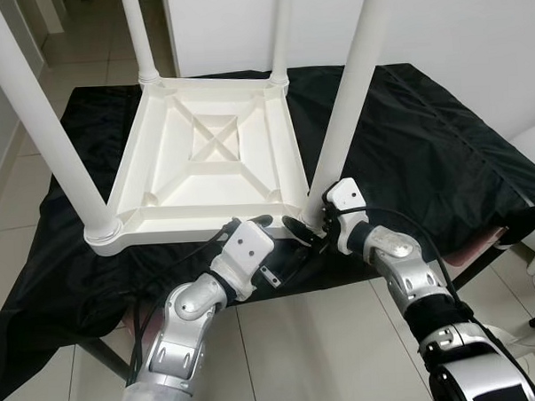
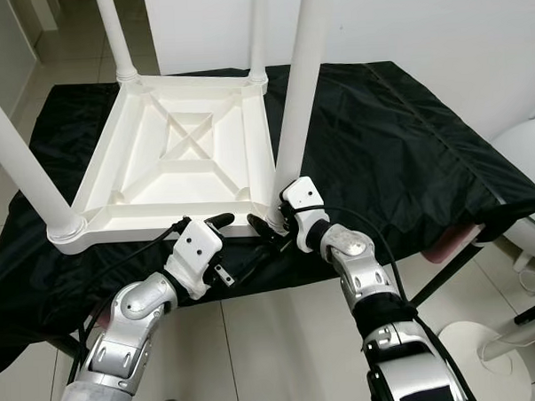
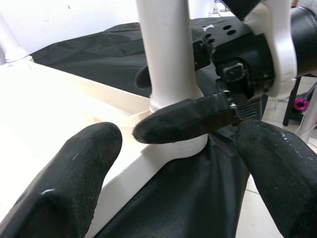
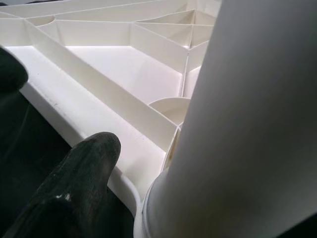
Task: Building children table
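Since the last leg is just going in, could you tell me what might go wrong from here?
1. The right gripper is open around the near-right leg near its base, not holding it, so the tall leg could tilt in its corner socket rather than seat squarely.
2. The upturned tabletop lies on a loose black cloth and may slide when pushed.
3. The open left gripper sits close by; the fingers could collide.

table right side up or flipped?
Flipped. The white tabletop lies face down on the black cloth, ribbed underside showing, legs pointing up. The right end effector is at the near-right leg.
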`<state>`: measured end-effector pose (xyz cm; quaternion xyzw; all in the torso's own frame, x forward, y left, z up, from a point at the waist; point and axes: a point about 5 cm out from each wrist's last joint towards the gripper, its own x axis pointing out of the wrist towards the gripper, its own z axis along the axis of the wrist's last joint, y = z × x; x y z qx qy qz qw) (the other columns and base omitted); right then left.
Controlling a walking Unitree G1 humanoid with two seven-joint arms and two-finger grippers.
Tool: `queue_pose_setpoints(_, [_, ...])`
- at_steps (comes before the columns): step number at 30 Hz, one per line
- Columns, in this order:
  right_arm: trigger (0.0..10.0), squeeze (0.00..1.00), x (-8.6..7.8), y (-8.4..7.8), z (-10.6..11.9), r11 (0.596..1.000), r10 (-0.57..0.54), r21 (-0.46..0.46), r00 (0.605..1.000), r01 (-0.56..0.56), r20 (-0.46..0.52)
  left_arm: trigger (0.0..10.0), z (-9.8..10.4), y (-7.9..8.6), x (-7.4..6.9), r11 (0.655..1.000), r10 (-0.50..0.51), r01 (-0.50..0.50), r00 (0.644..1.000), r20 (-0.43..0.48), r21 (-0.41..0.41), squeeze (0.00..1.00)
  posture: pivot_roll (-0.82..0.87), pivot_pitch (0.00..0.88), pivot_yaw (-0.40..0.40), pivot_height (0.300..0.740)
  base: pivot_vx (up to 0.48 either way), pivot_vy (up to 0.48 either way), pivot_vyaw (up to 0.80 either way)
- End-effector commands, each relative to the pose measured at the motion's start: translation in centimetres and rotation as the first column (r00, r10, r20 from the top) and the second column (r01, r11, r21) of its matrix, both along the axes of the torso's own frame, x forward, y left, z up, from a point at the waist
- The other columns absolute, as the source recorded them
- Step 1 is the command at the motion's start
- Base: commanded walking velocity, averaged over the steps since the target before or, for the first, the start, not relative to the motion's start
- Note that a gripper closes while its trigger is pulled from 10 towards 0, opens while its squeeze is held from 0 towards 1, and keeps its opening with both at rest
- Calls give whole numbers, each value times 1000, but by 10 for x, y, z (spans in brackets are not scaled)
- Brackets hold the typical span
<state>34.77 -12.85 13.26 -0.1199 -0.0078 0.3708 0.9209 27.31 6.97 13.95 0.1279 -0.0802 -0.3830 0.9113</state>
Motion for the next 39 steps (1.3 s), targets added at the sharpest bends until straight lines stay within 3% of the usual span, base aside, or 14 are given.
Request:
queue_pose_setpoints(1, [0,0,0,-1,-9,999,35,-9,998,-36,-57,10000,-1,4,2,993,114,-114,993,18,-19,0,-13,0,-52,740,0,0,0])
queue_pose_setpoints(13, [0,0,1,-9,-16,1000,3,24,996,-1,-84,10000,-2,6,1,993,116,-116,993,13,-18,0,-17,5,-49,740,0,0,0])
queue_pose_setpoints(15, [392,0,1,-10,-16,999,-8,45,996,12,-93,10000,-2,6,1,993,116,-116,993,12,-18,0,-21,7,-48,740,0,0,0])
queue_pose_setpoints(16, [10000,0,1,-10,-16,998,-8,60,995,14,-96,10000,-2,6,1,993,115,-115,993,11,-19,0,-25,10,-47,740,0,0,0])
queue_pose_setpoints(21, [10000,0,1,-9,-13,994,-37,95,996,45,-85,10000,-2,6,1,993,112,-112,994,10,-20,0,-29,15,-47,740,0,0,0])
queue_pose_setpoints(25, [10000,0,0,-7,-14,974,-166,143,983,176,-77,10000,-2,4,1,993,114,-114,993,8,-26,0,-33,20,-52,740,0,0,0])
queue_pose_setpoints(29, [10000,0,-5,-1,-14,956,-212,190,974,223,-77,10000,-2,4,1,993,116,-116,993,6,-30,0,-38,22,-53,740,0,0,0])
queue_pose_setpoints(31, [10000,0,-14,8,-15,912,-314,254,946,323,-77,10000,-4,3,0,993,112,-112,994,0,-31,0,-42,26,-50,740,0,0,0])
queue_pose_setpoints(32, [10000,0,-14,8,-15,912,-314,254,946,323,-77,10000,-4,3,0,993,112,-112,994,0,-31,0,-42,26,-50,740,0,0,0])
queue_pose_setpoints(34, [10000,0,-23,9,-12,845,-441,306,895,438,-65,10000,-4,2,-1,994,108,-108,994,-2,-30,0,-48,30,-46,740,0,0,0])
queue_pose_setpoints(36, [10000,0,-23,9,-12,845,-441,306,895,438,-65,10000,-4,2,-1,994,108,-108,994,-2,-30,0,-48,30,-46,740,0,0,0])
queue_pose_setpoints(37, [10000,0,-27,8,-12,804,-508,319,859,502,-71,10000,-4,3,0,994,107,-107,994,-2,-30,0,-54,35,-45,740,0,0,0])
queue_pose_setpoints(39, [10000,0,-27,8,-12,804,-508,319,859,502,-71,10000,-4,3,0,994,107,-107,994,-2,-30,0,-54,35,-45,740,0,0,0])
